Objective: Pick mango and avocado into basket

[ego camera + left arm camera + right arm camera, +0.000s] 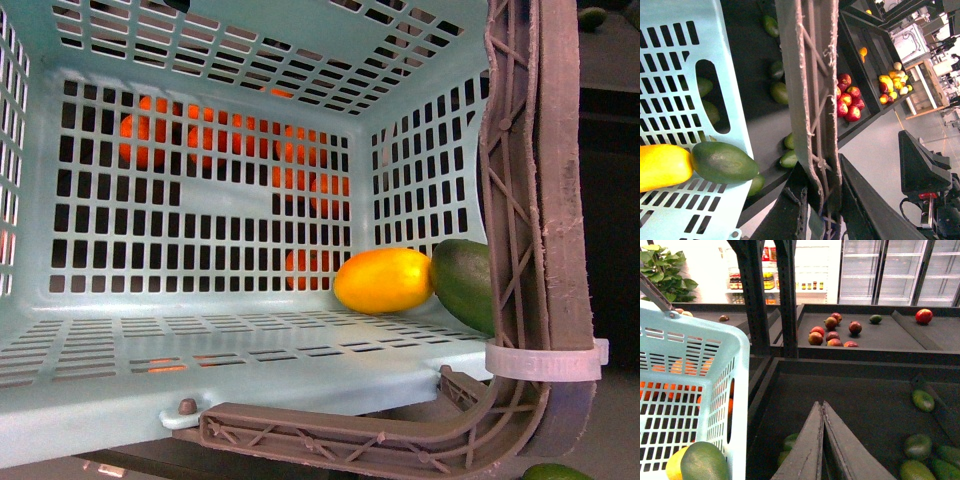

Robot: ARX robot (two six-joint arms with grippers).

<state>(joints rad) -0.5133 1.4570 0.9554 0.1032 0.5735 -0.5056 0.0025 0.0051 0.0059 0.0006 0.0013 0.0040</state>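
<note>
The aqua basket (250, 330) fills nearly the whole front view, tilted toward the camera so you look straight into it. The mango (384, 280) lies on the slotted floor in the far right corner, and the avocado (464, 282) sits just to its right, touching it and partly hidden behind the brown-grey handle (540, 200). A white zip tie (545, 362) wraps that handle near its lower bend. Through the slots of the back wall a heap of oranges (230, 140) shows, outside the basket. From the left wrist, the left tool (822, 200) is clamped on the handle (812, 90), its dark jaws pressed against either side of the ribbed bar; the avocado (722, 162) and mango (662, 165) lie end to end on the basket floor (670, 65) beside it. Beyond the basket wall several green avocados (779, 92) lie loose on a dark display shelf (752, 55), and further off a bin holds red apples (849, 100). From the right wrist, the right tool (823, 440) is closed with nothing in it, fingers meeting in a point above a dark bin (865, 395) where more green fruit (917, 445) lies. The basket (700, 350) stands beside it, with the avocado (704, 462) and mango (674, 465) inside. Red-blushed fruit (832, 332) sits on the next shelf back.
</note>
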